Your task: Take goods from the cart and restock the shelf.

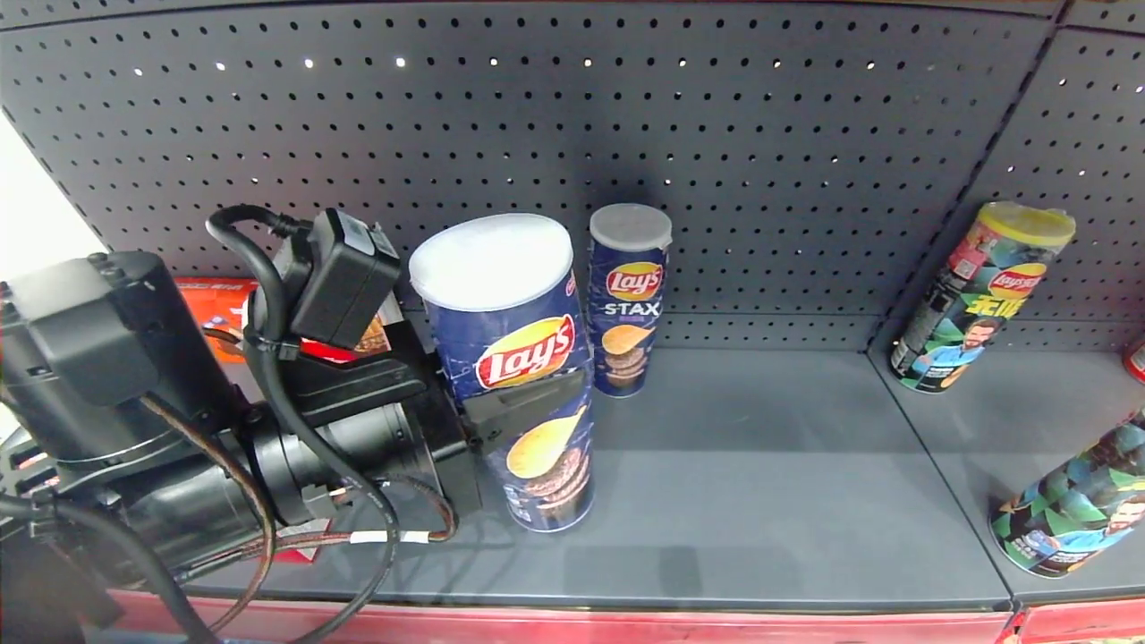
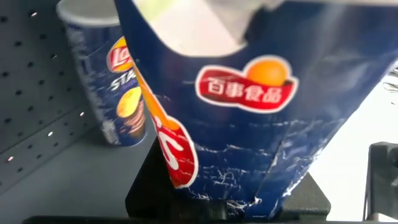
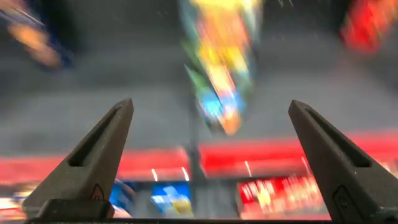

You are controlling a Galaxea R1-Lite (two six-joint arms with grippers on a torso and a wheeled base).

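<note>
restock status: one can in the grip, at the shelf

left gripper (image 1: 528,400): clenched on a blue chip can (image 1: 514,358) at mid-height, from the can's left side. held upright, lid on, base at the front part of the shelf deck (image 1: 760,483). cannot tell whether touching the deck or just above it. right gripper (image 3: 211,168): released, jaws spread wide, nothing between them.

just behind and to the right of the held can: second blue chip can (image 1: 629,300), upright near the pegboard back panel (image 1: 716,134), near the held can but apart from it.

progress, as a judgement: placement step close to done; release and withdrawal left. one matching can already in place. wide bare deck to the right, so room for more. stock left on the cart: cannot be judged.

count:
- blue chip cans: two (one gripped, one standing).
- green cans: two, in the next bay to the right: rear green can (image 1: 979,300), front green can (image 1: 1069,514).
- red box (image 1: 210,309): one, partly hidden behind the left gripper.
</note>
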